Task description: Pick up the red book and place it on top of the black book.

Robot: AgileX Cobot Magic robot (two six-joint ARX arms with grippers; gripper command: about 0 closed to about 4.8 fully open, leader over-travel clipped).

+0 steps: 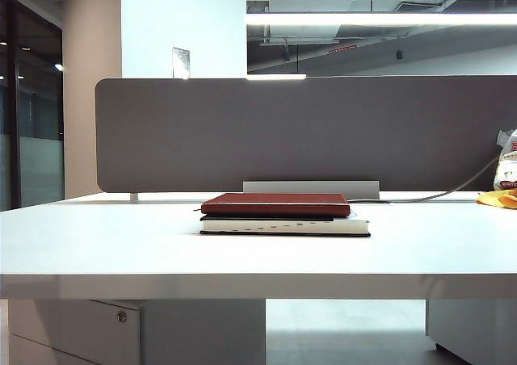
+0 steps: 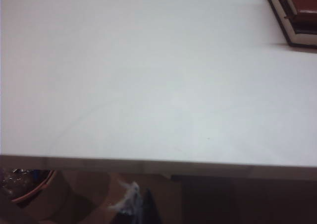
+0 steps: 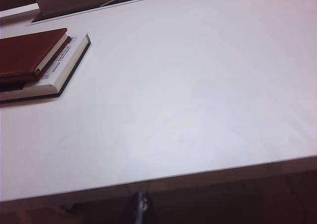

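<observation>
Left gripper (image 2: 141, 204): jaws closed, empty, above table height. Right gripper (image 3: 142, 209): likewise. Red book (image 1: 276, 204): lying on the black book (image 1: 284, 226), table (image 1: 97, 244) centre, at your twelve o'clock. Step: placement looks complete; your next move calls only for keeping clear.

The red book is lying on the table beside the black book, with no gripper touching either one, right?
Not beside: the red book lies on top of the black book, as the exterior view shows. The rest holds: no gripper touches either book.
</observation>
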